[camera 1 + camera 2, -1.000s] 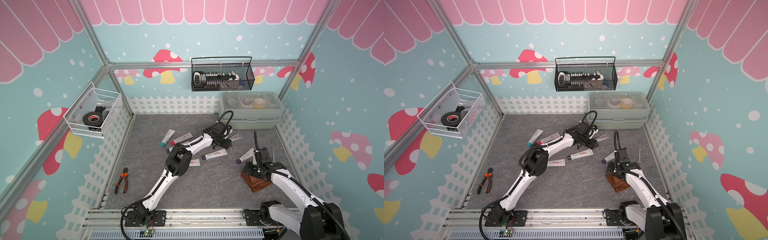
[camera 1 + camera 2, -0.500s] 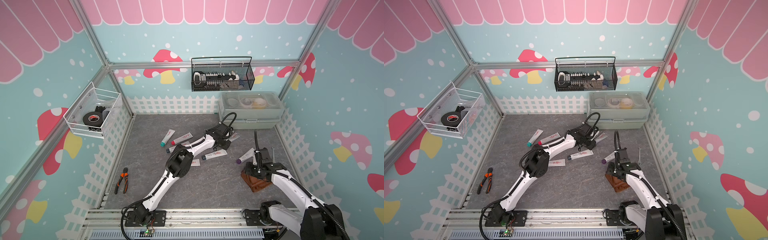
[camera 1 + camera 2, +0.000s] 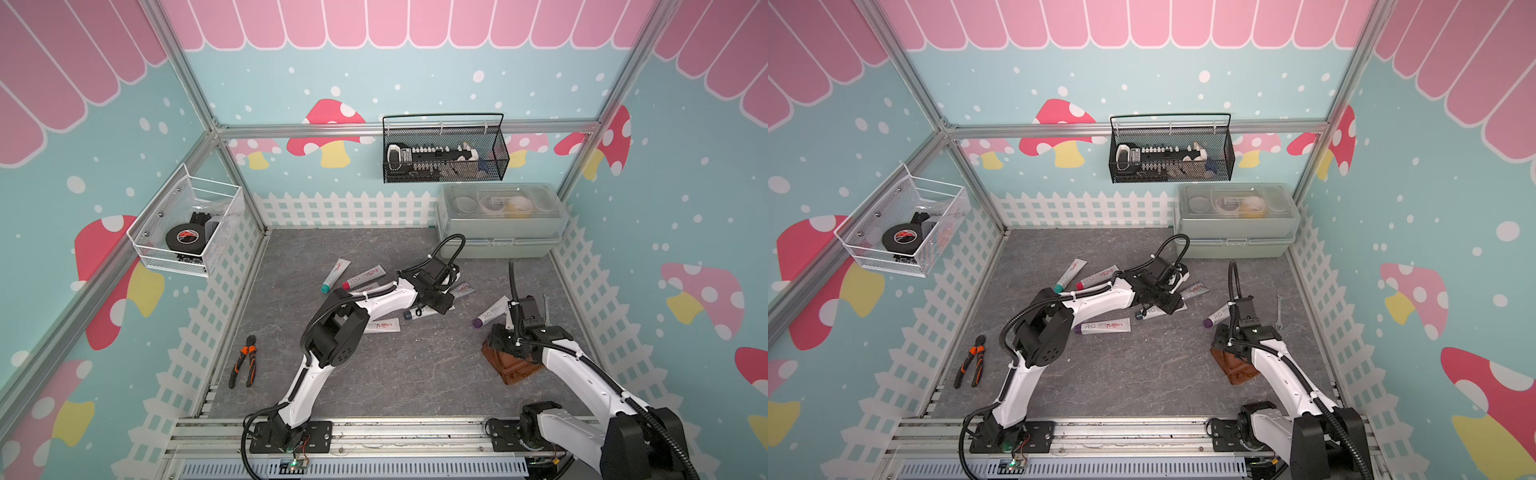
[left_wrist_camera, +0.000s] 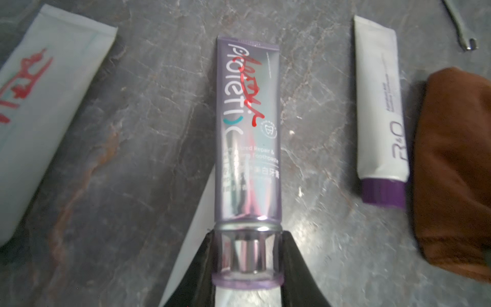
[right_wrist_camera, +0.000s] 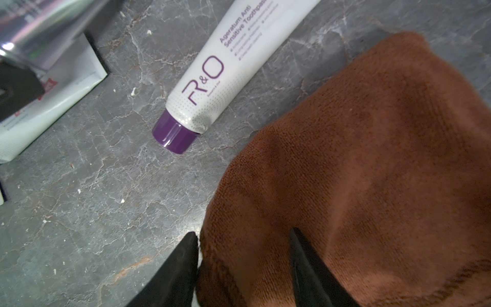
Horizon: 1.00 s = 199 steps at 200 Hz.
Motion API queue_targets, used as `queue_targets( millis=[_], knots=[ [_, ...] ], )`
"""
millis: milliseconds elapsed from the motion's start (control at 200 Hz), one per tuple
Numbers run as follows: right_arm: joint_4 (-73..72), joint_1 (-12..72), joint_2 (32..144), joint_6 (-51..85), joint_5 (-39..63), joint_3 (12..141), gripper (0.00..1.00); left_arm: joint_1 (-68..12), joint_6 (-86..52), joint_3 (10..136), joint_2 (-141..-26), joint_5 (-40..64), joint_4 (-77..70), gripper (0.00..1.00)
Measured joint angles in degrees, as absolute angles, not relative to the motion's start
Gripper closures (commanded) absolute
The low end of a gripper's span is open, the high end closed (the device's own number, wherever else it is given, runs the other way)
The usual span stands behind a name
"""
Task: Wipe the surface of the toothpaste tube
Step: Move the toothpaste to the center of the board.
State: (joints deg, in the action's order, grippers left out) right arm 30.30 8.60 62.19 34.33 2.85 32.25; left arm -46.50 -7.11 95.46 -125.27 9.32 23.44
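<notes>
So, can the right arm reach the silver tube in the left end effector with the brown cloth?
Probably yes. The left end effector grips the silver tube by its cap, body bare; only the purple-capped tube lies between it and the brown cloth.

Cloth [image 3: 515,370] right of toothpaste tubes [image 3: 382,325], pliers [image 3: 244,361] left, box [image 3: 498,243] behind

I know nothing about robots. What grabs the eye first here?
The shiny purple toothpaste tube scrawled with red marker, its cap clamped in the left end effector mid-table. Toward the table's right side, the right end effector is open over a brown cloth beside a purple-capped white tube. Mushroom-printed walls surround everything.
</notes>
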Motion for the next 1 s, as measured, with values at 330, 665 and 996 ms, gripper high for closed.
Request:
queue_targets(
  millis=[330,665,996],
  knots=[
    [29.71,8.67,63.26,34.28,3.27,32.21,0.46,-52.14,-10.96,71.59,-112.01,7.38,13.19,0.76],
    [28.69,10.98,70.15,33.67,1.02,33.32,0.47,-57.54,-15.59,56.12,-103.70,3.60,6.24,0.76],
    [29.36,12.12,76.38,32.86,-1.96,36.99,0.73,-64.53,-18.02,51.20,-102.48,2.07,0.30,0.76]
  ],
)
